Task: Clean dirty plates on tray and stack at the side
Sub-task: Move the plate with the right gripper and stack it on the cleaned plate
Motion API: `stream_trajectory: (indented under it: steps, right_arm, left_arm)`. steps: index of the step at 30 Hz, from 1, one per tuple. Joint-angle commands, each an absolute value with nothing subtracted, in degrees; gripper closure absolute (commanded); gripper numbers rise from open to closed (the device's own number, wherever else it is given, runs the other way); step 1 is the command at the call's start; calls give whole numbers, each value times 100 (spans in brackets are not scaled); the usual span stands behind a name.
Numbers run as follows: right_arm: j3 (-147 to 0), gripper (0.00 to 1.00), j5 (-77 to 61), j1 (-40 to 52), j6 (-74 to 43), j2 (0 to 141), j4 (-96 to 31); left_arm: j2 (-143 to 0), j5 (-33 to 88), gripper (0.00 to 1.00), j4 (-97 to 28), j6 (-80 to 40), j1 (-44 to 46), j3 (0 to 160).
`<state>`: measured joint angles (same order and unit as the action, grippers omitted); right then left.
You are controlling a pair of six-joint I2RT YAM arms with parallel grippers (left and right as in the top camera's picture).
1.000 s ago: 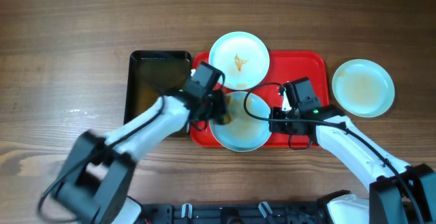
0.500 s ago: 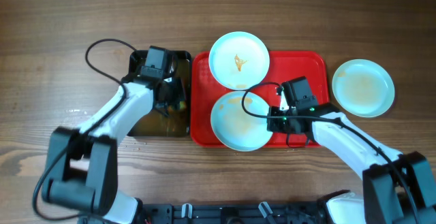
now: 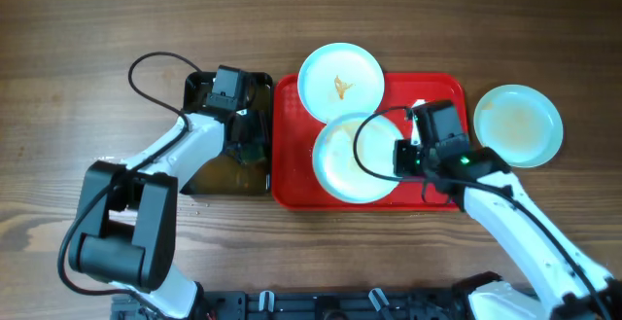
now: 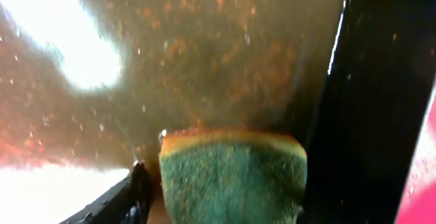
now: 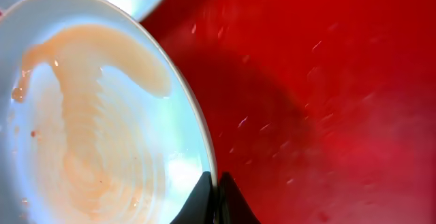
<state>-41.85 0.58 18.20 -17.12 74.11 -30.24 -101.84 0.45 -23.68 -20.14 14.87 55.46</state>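
Holding brown water, the black tub (image 3: 251, 169) has a green sponge (image 4: 231, 176) between open left jaws; right jaws pinch the tray's (image 3: 439, 91) smeared plate (image 3: 335, 160).

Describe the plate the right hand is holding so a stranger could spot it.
Find the red tray mid-table. Of the two plates on it, it is the front plate, its rim pinched by the right hand. Its sauce is a pale smear, while the back plate has a small orange blot.
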Motion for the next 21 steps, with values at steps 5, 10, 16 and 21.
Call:
stream_trajectory:
  steps: [5,10,16,21]
  right_arm:
    - [-4331,96,2458,1815,-749,6761,-3015]
    - [-4331,96,3059,1815,-742,6552,-2818]
    - [-4342,96,3629,1815,-185,6460,-2440]
    - [-4372,96,4160,1815,-150,6460,-2307]
  left_arm:
    - [-10481,362,96,-2095,-1988,1461,5513]
    - [-10479,410,96,-1774,-1675,1461,5516]
    - [-10471,604,46,-2174,-1693,1457,5516]
    - [-10471,963,46,-2827,-1695,1457,5516]
